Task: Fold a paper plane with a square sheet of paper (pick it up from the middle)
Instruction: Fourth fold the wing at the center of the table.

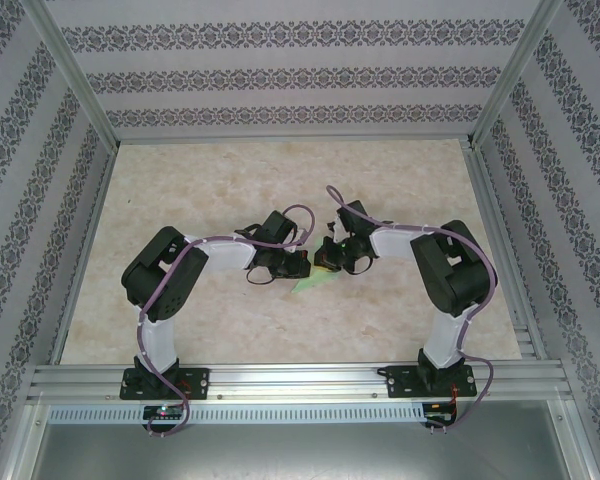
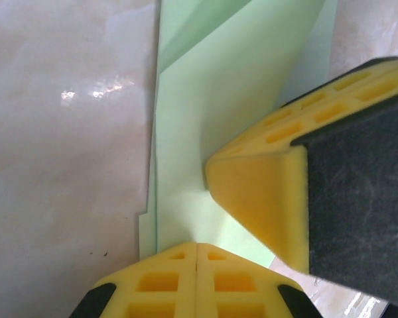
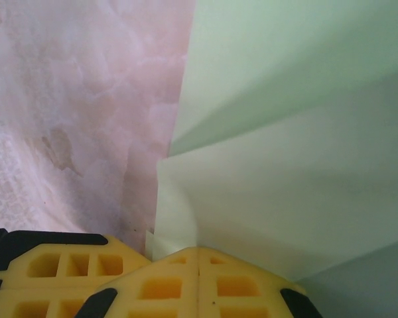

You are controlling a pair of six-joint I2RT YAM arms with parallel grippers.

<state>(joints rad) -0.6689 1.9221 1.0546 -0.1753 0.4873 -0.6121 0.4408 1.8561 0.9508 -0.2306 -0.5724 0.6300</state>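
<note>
Left tool (image 2: 196,250) closed, tips at edge of mint-green paper (image 2: 219,99). Right tool (image 3: 198,253) closed, tips touching same paper; true pinch unclear. Paper partly folded, on bench (image 2: 66,172) between tools. Judged light, limp, slippery, easily creased; take at layered edge, gently.

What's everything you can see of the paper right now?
The paper is thin, pale mint-green and plain, folded into overlapping layers with slanting creases. It lies near the middle of the marbled table. The left gripper and right gripper are shut at its edge; whether they pinch it is unclear.
</note>
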